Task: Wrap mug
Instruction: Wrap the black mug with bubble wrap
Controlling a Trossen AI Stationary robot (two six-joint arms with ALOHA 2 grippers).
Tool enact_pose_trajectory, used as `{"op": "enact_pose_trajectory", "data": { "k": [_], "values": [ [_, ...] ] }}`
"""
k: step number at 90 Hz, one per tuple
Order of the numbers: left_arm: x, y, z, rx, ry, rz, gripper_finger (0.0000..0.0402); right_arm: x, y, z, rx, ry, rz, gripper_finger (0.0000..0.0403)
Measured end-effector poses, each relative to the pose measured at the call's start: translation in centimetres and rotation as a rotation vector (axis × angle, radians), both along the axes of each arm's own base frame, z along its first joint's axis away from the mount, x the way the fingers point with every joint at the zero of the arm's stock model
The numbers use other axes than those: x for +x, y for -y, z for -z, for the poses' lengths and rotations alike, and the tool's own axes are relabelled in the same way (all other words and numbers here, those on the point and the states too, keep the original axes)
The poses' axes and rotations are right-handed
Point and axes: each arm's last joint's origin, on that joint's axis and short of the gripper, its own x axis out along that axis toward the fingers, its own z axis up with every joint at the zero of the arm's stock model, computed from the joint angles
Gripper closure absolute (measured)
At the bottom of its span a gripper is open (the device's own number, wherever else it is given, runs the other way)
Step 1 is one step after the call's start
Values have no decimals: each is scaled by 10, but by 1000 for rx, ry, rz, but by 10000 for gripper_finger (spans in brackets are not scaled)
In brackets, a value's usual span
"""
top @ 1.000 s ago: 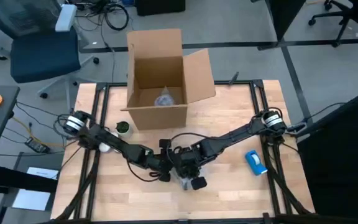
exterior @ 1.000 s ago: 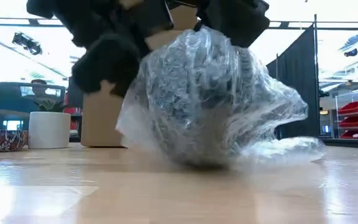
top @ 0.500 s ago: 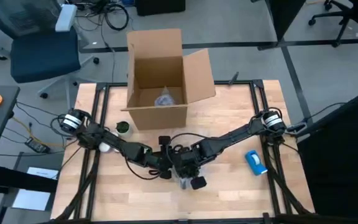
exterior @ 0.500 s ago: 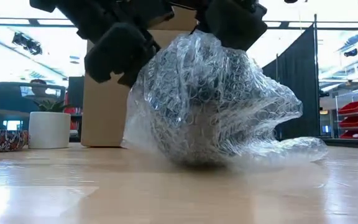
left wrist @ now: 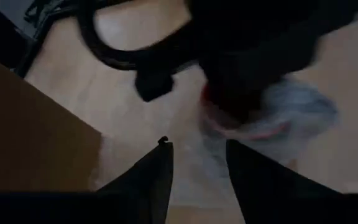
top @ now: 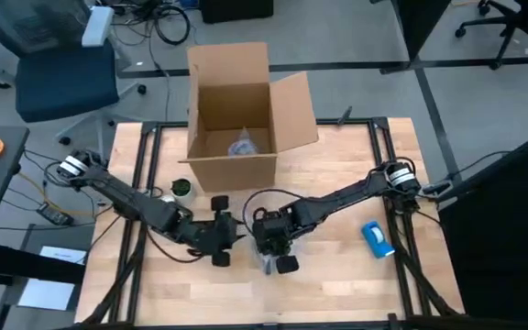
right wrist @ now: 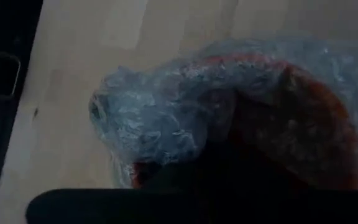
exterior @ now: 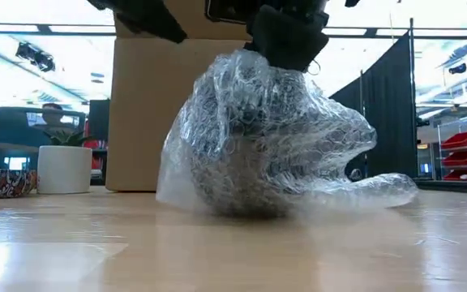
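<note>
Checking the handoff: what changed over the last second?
The left tool pulled back from the bubble-wrapped mug toward its own side of the table and is now clear of it. The right tool stays on top of the bundle. Bundle, cardboard box and tape roll unmoved.

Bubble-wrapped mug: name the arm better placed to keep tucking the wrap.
Right. The right hand sits directly on top of the bubble-wrapped mug, touching the wrap. The left hand has pulled back toward the left, apart from the bundle, fingers open and holding nothing.
</note>
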Motion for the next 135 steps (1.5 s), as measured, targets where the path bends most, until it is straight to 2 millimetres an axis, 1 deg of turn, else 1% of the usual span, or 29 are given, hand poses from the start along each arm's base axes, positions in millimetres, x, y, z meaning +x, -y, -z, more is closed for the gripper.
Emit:
{"op": "enact_pose_trajectory", "data": {
  "k": [15,25,36,43,54,62,67,75,83,89,99,110,119,135],
  "values": [
    [-4,11,1,-20,14,14,270,8,-2,-4,99,51,152,403],
    [-8,16,2,-35,3,18,270,12,-1,-6,147,74,291,403],
    [-14,23,4,-46,-14,28,270,14,2,-8,148,87,343,403],
    [-16,25,5,-37,-24,34,270,14,2,-17,139,90,319,403],
    [-18,24,7,-23,-41,14,270,11,3,-44,98,94,256,403],
    [-19,22,8,-12,-56,6,270,8,4,-59,55,86,204,403],
    [-19,22,8,-7,-57,1,270,7,4,-62,34,70,173,403],
    [-19,22,8,-3,-54,-4,270,8,3,-64,46,93,101,403],
    [-19,21,8,0,-52,-7,270,8,-7,-65,62,124,-22,403],
    [-19,21,8,1,-52,-9,270,8,-14,-61,53,168,-94,403],
    [-19,20,8,5,-50,-16,270,10,-18,-43,44,205,-140,403],
    [-18,19,8,6,-49,-21,270,16,-12,-31,43,272,-119,403],
    [-18,19,8,8,-46,-23,270,14,-2,-18,8,237,-85,403],
    [-18,19,8,13,-44,-28,270,10,13,4,17,183,-20,403]
  ]
}}
